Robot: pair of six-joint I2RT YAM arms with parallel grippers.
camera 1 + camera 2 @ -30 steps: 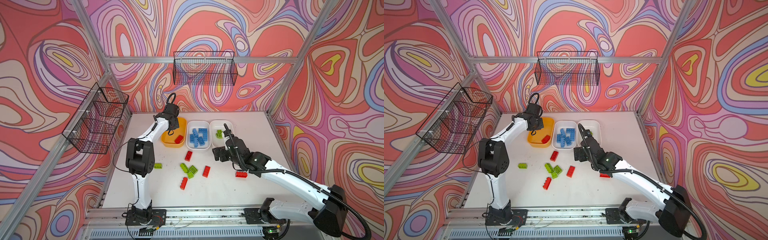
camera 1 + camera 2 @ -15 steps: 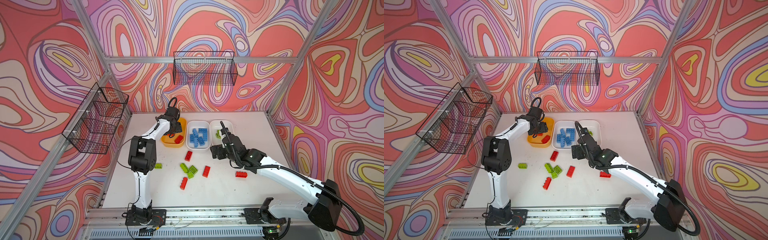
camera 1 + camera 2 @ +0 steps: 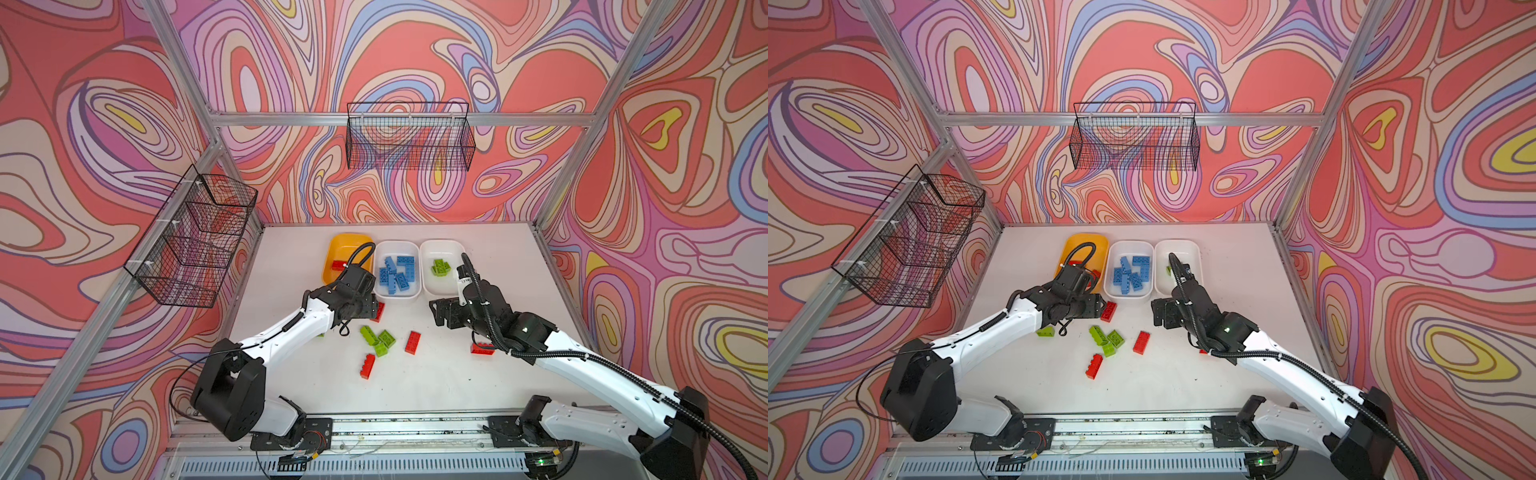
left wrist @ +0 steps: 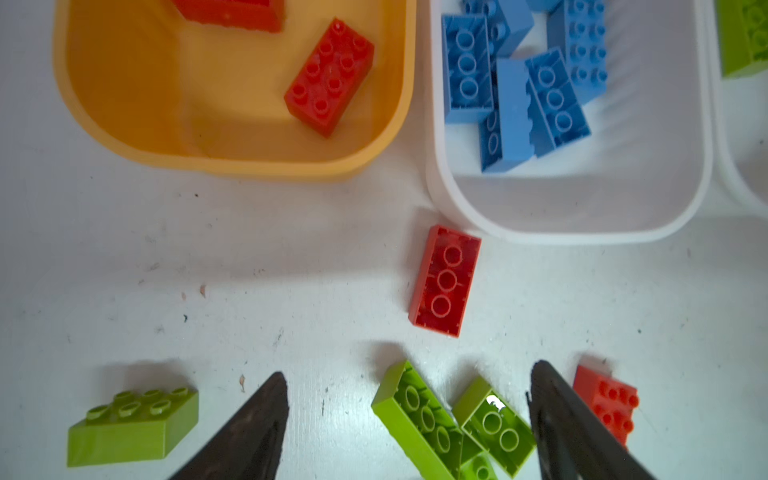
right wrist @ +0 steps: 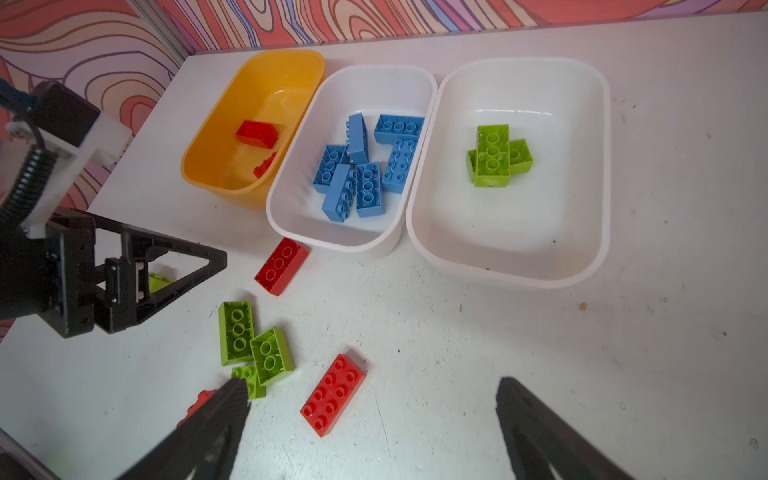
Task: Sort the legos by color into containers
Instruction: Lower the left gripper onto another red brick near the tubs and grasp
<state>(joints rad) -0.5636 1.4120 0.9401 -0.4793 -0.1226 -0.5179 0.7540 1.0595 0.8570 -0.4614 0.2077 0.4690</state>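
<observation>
Presently, between picks: the left claw [image 4: 409,369] and right claw [image 5: 372,381] both hang wide and empty. Loose red and green bricks [image 3: 384,338] lie 6 o'clock of the tubs [image 3: 397,243] (blue already sorted); next, probably, closing on one brick.

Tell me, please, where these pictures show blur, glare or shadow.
Left wrist view: the fingers of the left hand are blurred, and a white glint sits on a loose green brick. Right wrist view: glare streaks an inner wall of the white tub holding green bricks. Both top views: even light, soft shadows.
</observation>
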